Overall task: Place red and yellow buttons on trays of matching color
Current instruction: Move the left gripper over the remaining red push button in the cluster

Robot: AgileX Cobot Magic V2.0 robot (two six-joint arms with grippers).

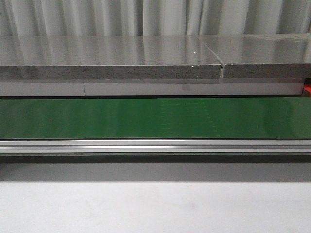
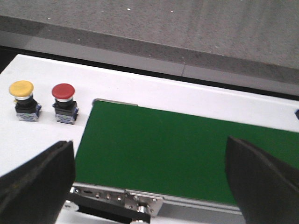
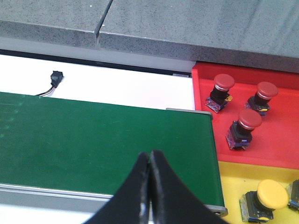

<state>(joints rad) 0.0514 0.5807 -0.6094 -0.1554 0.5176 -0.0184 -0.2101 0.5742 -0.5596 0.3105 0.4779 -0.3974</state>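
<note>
In the left wrist view a yellow button (image 2: 22, 88) and a red button (image 2: 63, 92) stand side by side on the white surface beside the end of the green belt (image 2: 177, 154). My left gripper (image 2: 149, 179) is open and empty over the belt's end. In the right wrist view a red tray (image 3: 280, 135) holds three red buttons (image 3: 224, 82) (image 3: 267, 90) (image 3: 250, 120). A yellow tray (image 3: 233, 182) holds a yellow button (image 3: 272, 193). My right gripper (image 3: 149, 156) is shut and empty over the belt, short of the trays. Neither gripper shows in the front view.
The green conveyor belt (image 1: 155, 118) runs across the front view with a metal rail (image 1: 155, 145) along its near side. A grey stone shelf (image 1: 112, 60) lies behind it. A small black connector with wires (image 3: 56, 78) lies on the white surface beyond the belt.
</note>
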